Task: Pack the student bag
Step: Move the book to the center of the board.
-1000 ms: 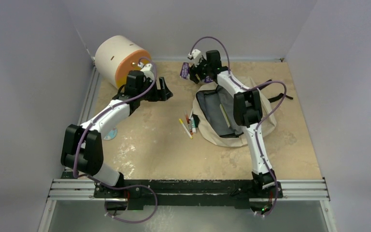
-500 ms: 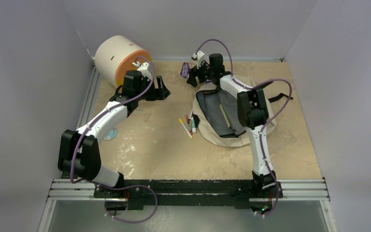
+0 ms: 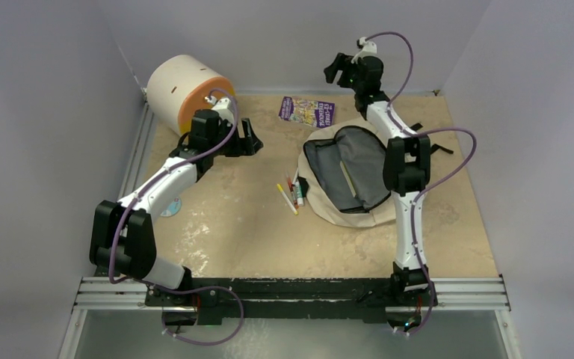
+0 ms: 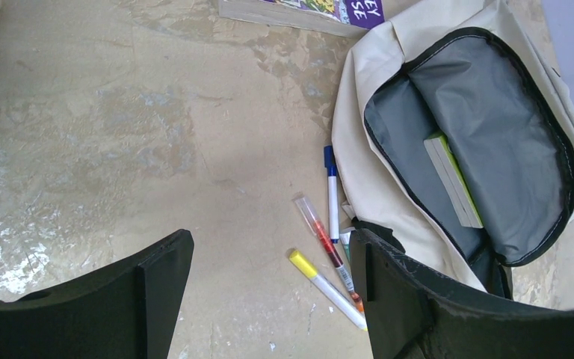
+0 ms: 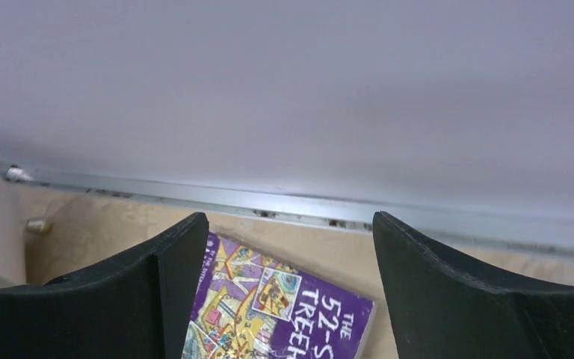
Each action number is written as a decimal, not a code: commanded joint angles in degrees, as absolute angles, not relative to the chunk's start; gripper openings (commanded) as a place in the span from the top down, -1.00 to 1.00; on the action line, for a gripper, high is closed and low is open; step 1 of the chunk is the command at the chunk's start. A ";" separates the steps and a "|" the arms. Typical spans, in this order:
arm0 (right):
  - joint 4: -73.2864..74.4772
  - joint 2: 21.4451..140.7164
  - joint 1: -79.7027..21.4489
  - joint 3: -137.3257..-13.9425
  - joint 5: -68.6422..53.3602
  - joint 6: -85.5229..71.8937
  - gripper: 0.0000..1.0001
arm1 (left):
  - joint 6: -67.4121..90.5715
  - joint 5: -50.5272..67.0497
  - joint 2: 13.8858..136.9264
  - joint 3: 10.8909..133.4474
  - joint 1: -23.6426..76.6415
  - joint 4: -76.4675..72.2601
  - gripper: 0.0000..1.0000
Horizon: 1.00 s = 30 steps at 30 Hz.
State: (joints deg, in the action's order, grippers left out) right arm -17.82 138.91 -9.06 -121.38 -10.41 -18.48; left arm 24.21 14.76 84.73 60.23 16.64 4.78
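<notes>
The student bag lies unzipped right of centre, its dark lining showing. In the left wrist view the bag holds a green-edged book. A purple book lies flat on the table behind the bag, its edge showing in the left wrist view. Several markers lie just left of the bag. My right gripper hangs open and empty, high by the back wall, with the purple book below it. Over bare table, behind and left of the markers, my left gripper stands open and empty.
A cream cylindrical drawer unit with an orange front stands at the back left, close behind my left gripper. Walls close the back and both sides. A metal rail runs along the back edge. A small bluish disc lies under the left arm.
My right gripper has risen from the purple book toward the back wall. The book still lies flat in the same place. The left arm has barely moved.
</notes>
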 commanded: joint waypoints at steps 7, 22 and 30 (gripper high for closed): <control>-9.06 144.88 -10.45 -126.26 -0.63 -31.45 -0.64 | 22.86 15.90 82.99 60.73 15.90 2.20 -0.51; -4.96 152.57 -10.40 -131.46 -4.05 -30.30 -0.63 | 22.94 16.38 83.23 60.91 15.64 2.36 -0.51; -1.48 155.31 -10.46 -133.80 -6.72 -24.82 -0.50 | 22.94 16.60 83.69 60.99 15.47 2.30 -0.51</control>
State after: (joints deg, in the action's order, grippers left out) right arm -4.56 154.61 -10.22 -132.11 -4.49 -28.51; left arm 24.21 15.51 84.73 60.23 16.12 4.80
